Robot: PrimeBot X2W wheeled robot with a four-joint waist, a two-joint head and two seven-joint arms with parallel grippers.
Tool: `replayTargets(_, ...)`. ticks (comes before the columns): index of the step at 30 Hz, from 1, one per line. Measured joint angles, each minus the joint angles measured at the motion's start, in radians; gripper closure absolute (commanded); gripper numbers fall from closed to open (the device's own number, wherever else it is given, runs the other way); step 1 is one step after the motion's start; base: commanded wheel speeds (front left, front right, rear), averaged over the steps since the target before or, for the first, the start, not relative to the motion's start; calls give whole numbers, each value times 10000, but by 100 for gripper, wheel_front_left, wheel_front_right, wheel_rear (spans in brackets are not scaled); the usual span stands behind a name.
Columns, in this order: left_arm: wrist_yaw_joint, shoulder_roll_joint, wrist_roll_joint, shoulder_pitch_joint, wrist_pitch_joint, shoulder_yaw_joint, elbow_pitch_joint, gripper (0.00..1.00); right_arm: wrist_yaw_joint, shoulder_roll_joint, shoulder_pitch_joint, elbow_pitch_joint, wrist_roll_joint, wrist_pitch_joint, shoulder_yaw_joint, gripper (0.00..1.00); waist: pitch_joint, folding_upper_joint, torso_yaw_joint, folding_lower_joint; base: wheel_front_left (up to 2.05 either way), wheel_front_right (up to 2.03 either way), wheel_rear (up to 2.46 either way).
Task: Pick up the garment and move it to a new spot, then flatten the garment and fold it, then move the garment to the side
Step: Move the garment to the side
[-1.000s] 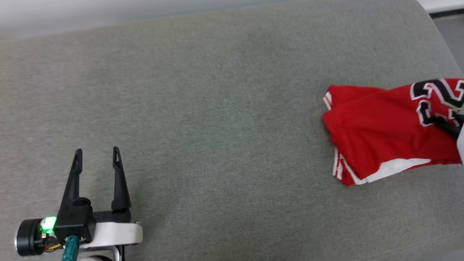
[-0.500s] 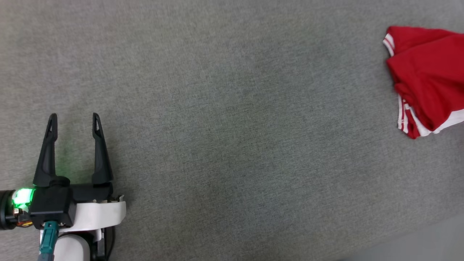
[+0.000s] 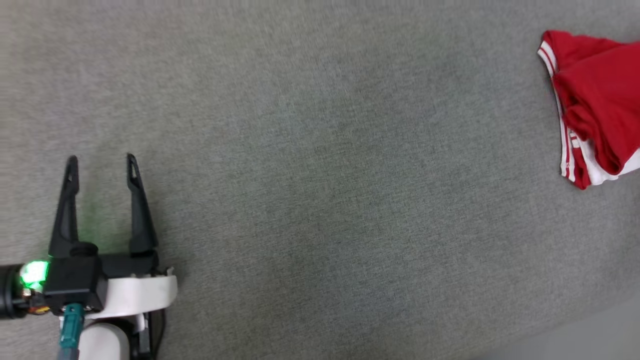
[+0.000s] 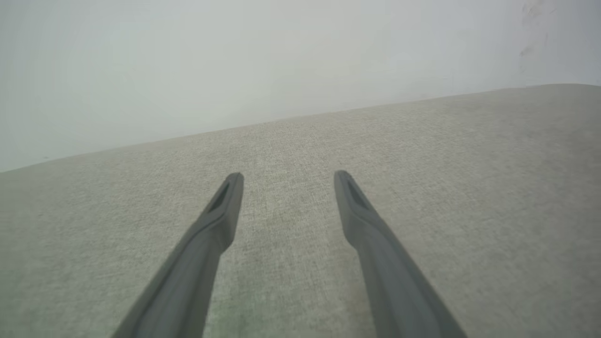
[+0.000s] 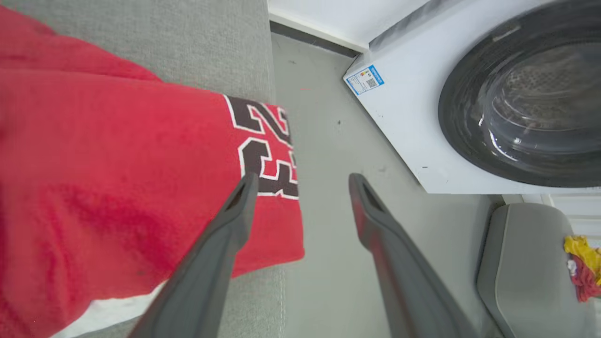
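The garment (image 3: 595, 105), a red jersey with white striped trim, lies bunched at the right edge of the grey cushion (image 3: 320, 180) in the head view. In the right wrist view the garment (image 5: 117, 178) shows its black "23" print and hangs slightly over the cushion's edge. My right gripper (image 5: 303, 180) stands open just above that edge, one finger over the red cloth, nothing between the fingers. My left gripper (image 3: 101, 162) rests open and empty at the lower left, far from the garment; the left wrist view shows the left gripper (image 4: 287, 177) open over bare cushion.
A white washing machine (image 5: 469, 103) with a dark round door stands on the floor beyond the cushion's edge. A grey seat (image 5: 526, 272) with yellow and red cloth (image 5: 584, 267) sits at the lower right. A pale wall (image 4: 281, 61) rises behind the cushion.
The head camera has shifted, pushing the garment toward the right edge. The right gripper, shut on the garment a second ago, has opened and let go. The left gripper stays open.
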Motion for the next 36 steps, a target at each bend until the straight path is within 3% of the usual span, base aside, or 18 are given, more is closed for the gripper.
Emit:
replayTargets(11, 180, -564, -163, 313, 0, -198, 293, 0, 0, 999, 190, -1684, -2360, -3524, -1308, 0, -1431, 0, 508, -1, 0, 0, 0)
replayTargets(13, 217, -673, -198, 500, 0, -245, 380, 0, 0, 1689, 529, -2186, -2851, -4504, -1685, 0, -1836, 0, 777, -1, 0, 0, 0)
replayTargets(14, 217, -673, -198, 500, 0, -245, 380, 0, 0, 1689, 529, -2186, -2851, -4504, -1685, 0, -1836, 0, 777, -1, 0, 0, 0)
replayTargets(21, 257, -888, -297, 959, 2, -286, 546, 0, -2, 3325, 1971, -3818, -2842, -5208, -2537, 0, -2714, 0, 1422, -2, 0, 0, 0)
replayTargets(26, 249, -978, -334, 1281, 0, -305, 598, 0, 0, 4462, 3501, -5565, -2663, -5233, -2824, 0, -3213, 0, 1884, -2, 0, 0, 0)
replayTargets(36, 59, -1093, -322, 1692, 0, -502, 941, 0, -2, 5818, 6213, -6834, -2535, -5233, -3359, 0, -3990, 0, 2566, -2, 0, 0, 0)
